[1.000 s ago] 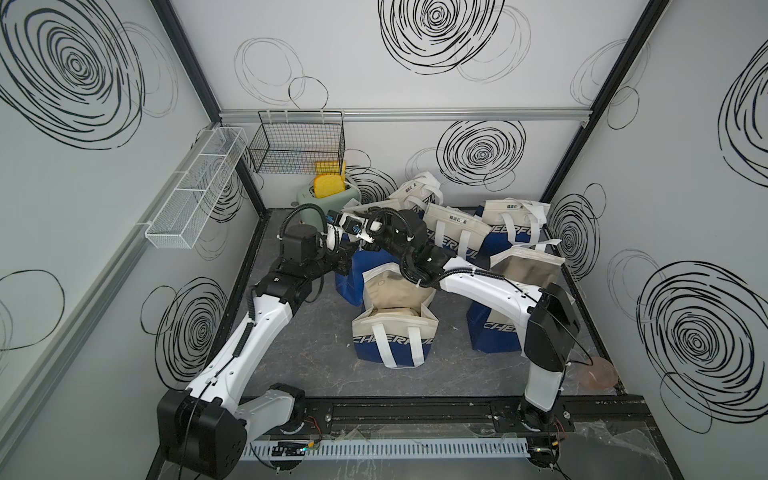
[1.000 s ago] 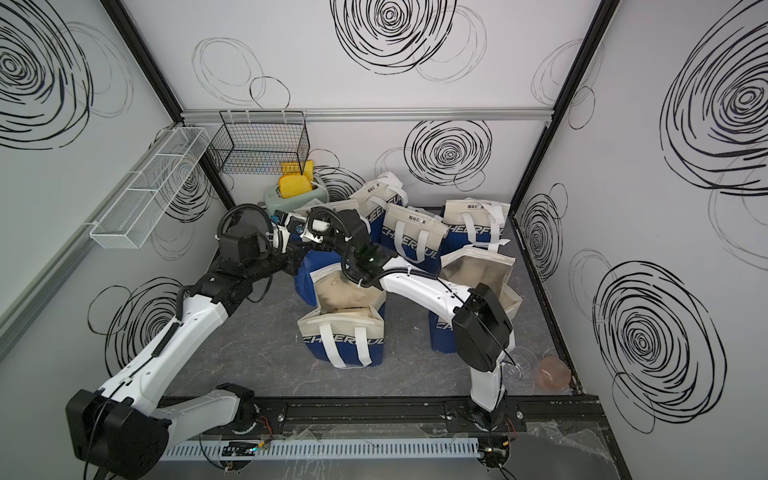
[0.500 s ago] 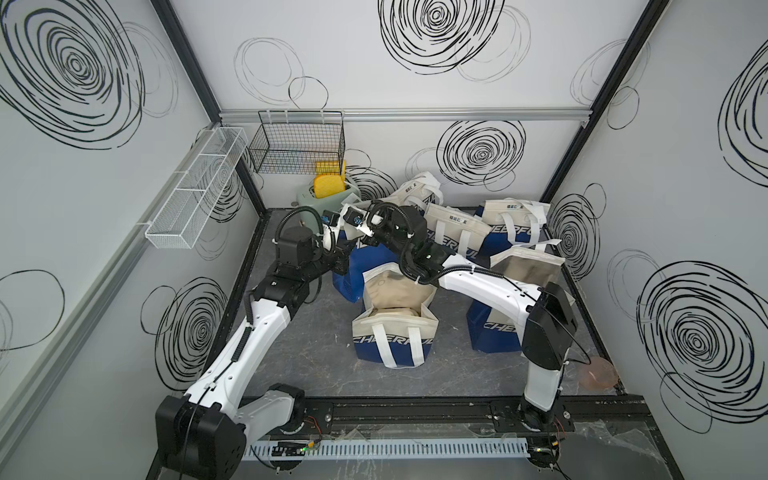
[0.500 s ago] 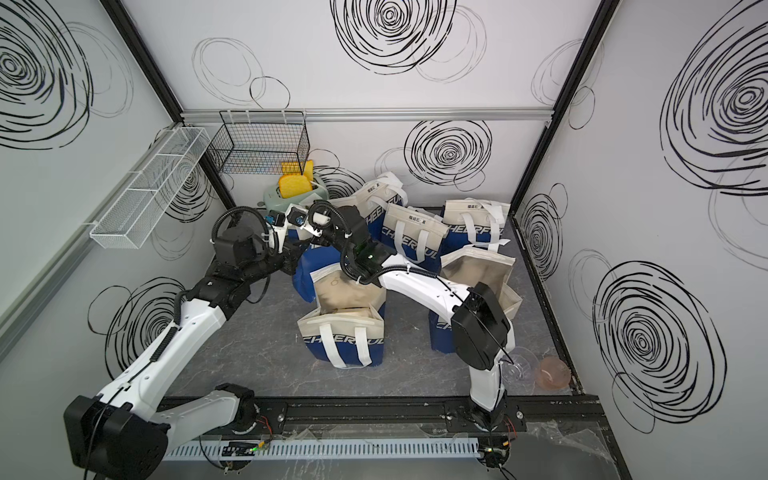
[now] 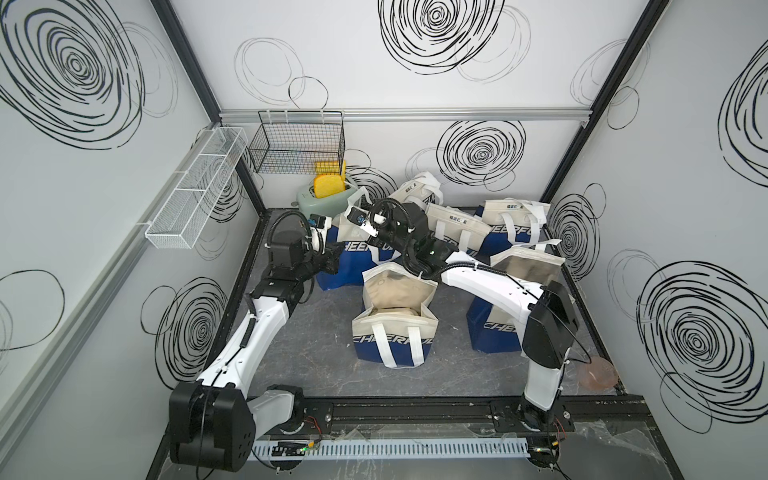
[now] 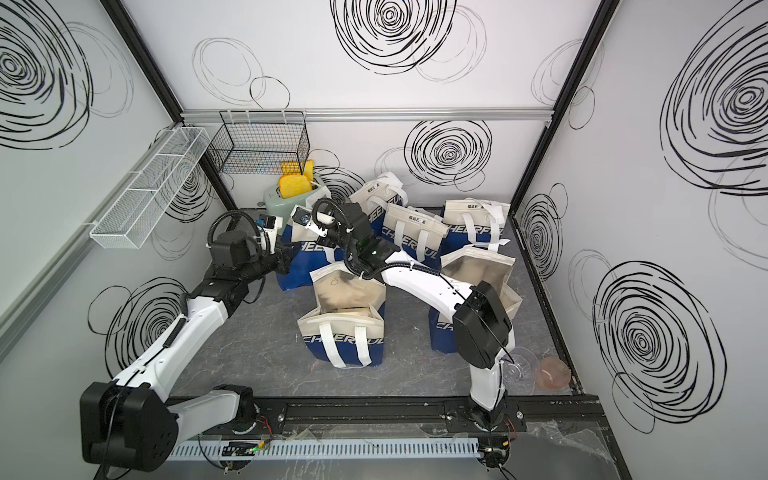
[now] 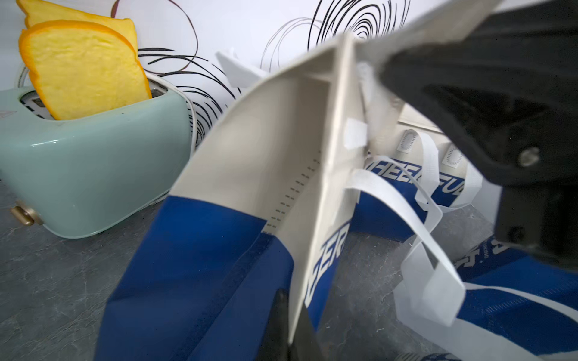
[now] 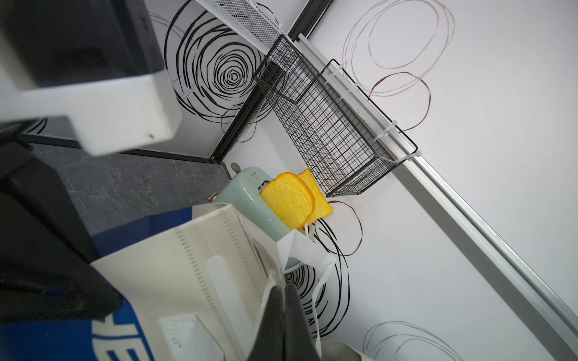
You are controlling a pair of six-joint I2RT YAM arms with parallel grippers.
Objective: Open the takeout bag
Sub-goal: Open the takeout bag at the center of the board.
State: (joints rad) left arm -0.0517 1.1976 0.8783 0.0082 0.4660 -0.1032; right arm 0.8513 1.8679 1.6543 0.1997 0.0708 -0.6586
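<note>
Takeout bag (image 5: 347, 272), arms outstretched, left claw (image 7: 292, 318) clamping seam, right claw (image 8: 283, 300) rim

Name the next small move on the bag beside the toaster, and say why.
Probably draw the right fingers slowly away from the left fingers. Both pairs are shut on the takeout bag, right near its top, left on a front edge lower down; its side panel is folded inward and the mouth looks closed, so spreading the grips should open it.
</note>
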